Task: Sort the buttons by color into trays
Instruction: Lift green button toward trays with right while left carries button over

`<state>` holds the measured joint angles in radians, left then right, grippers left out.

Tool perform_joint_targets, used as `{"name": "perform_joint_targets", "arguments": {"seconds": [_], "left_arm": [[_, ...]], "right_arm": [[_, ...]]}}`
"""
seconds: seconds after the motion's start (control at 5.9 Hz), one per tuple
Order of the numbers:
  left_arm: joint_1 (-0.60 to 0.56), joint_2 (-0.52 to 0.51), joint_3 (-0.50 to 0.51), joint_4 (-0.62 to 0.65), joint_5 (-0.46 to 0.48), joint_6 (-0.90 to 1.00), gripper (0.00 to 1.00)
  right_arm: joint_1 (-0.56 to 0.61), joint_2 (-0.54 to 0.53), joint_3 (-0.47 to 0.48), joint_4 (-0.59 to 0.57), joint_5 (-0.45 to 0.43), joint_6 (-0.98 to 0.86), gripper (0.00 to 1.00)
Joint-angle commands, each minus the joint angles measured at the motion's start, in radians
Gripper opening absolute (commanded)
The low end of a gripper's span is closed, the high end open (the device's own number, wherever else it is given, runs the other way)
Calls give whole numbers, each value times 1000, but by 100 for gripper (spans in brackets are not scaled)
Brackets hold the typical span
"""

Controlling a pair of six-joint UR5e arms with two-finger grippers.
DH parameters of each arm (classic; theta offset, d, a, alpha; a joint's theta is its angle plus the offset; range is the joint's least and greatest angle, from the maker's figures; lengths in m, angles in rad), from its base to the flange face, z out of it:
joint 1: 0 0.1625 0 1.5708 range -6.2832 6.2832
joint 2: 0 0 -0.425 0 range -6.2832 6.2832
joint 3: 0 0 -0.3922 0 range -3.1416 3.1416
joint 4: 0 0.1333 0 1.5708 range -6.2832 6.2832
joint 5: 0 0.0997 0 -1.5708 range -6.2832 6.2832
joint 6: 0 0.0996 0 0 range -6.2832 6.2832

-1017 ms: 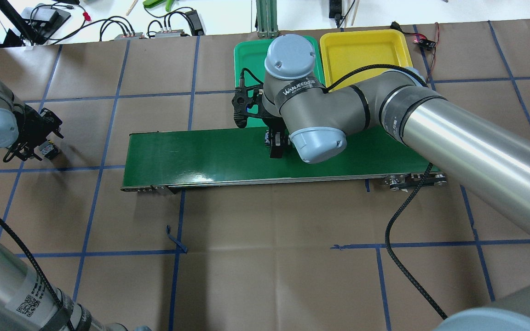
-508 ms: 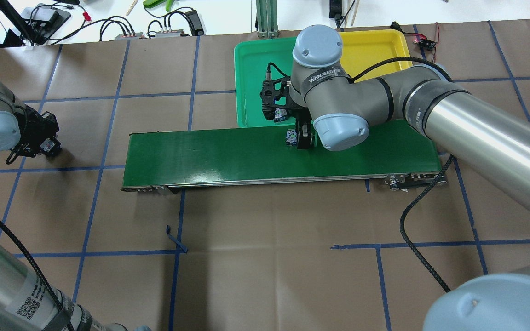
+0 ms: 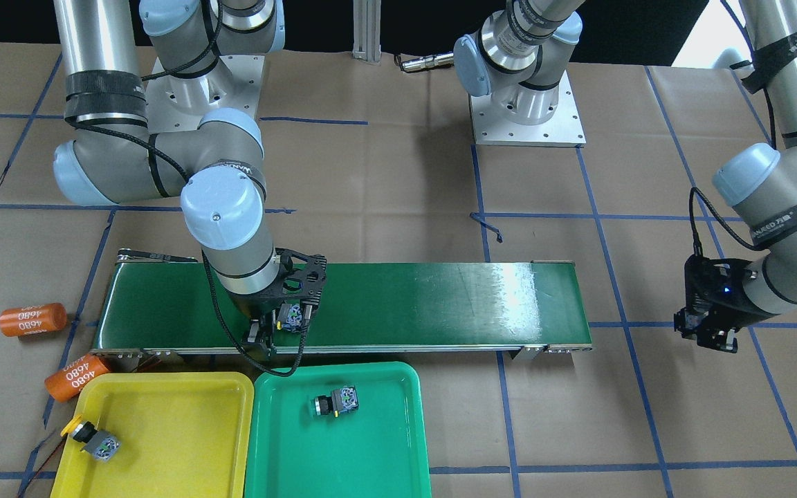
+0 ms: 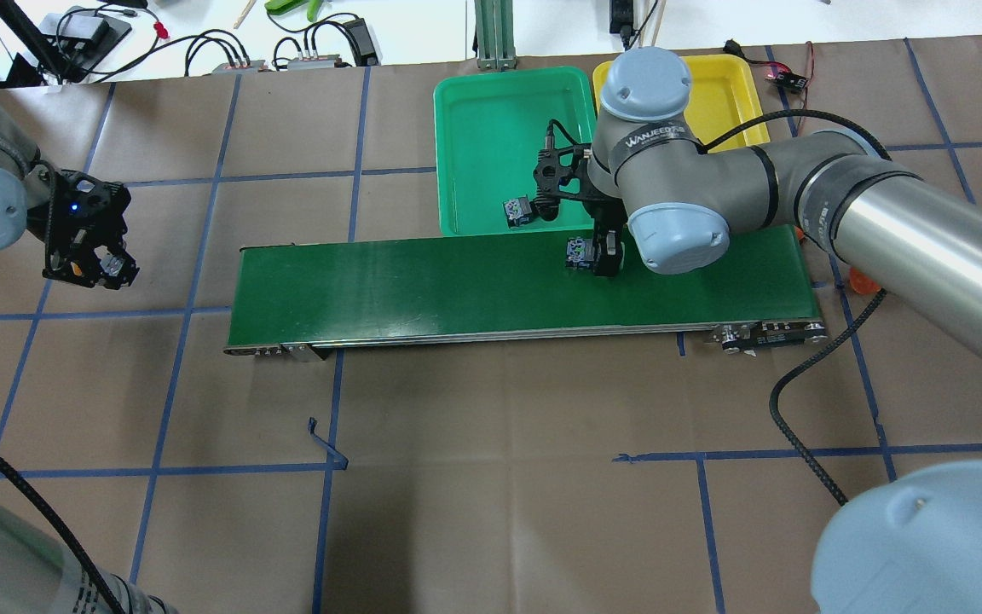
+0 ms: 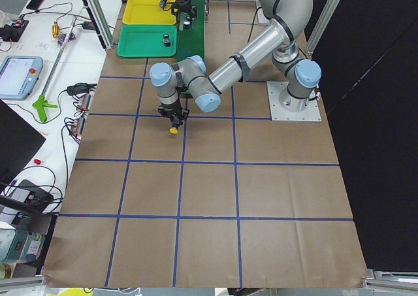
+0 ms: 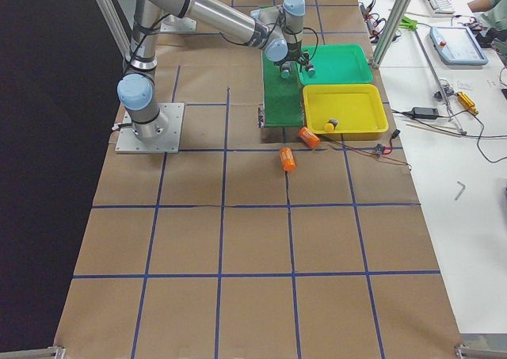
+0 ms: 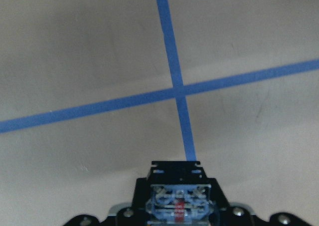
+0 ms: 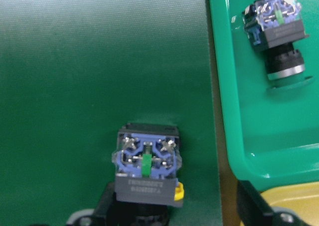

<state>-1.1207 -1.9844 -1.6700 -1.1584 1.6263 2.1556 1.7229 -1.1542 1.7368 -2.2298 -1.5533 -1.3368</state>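
**Two buttons in trays, one in the left tool, one on the belt**

Items run left to right as in the overhead view. The left tool [image 4: 107, 269] hangs over the table [image 4: 499, 426], well apart from the left end of the conveyor belt [image 4: 414, 286]. It is clenched on the first button [image 7: 177, 202]. The left side view shows this button's yellow cap pointing down, and the wrist view shows its terminal block uppermost, above a crossing of blue tape lines [image 7: 174, 81].

The green tray [image 4: 474, 128] sits just beyond the belt's far edge. The second button [image 4: 515, 211] lies on its side in this tray, near the rim that faces the belt.

The right tool [image 4: 593, 256] is over the right half of the belt, near its far edge. It is closing on the third button [image 4: 578, 252], terminal block up. The colour of this cap cannot be told.

The yellow tray [image 4: 717, 81] stands just beside the green one, partly behind the right arm. The fourth button [image 3: 92, 439], yellow-capped, lies on its side in this tray, by the rim farthest from the green tray.

Two orange cylinders [image 3: 32, 319] marked "4680" lie on the table past the belt's right end.
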Motion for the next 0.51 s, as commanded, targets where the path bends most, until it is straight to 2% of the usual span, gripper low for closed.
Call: {"name": "perform_joint_targets", "arguments": {"seconds": [0.0,0.17,0.34], "left_arm": [[-115,64,-14,-59,-79,-340,0],[-199,67,-14,-58,-91,-444,0],[-273,53,-19,-58,-91,-582,0]], "right_arm": [[-37,-18,18,2,-29,-71,38],[-55,-21,18,2,-65,-123,24],[-80,-41,20,4,-65,-171,16]]}}
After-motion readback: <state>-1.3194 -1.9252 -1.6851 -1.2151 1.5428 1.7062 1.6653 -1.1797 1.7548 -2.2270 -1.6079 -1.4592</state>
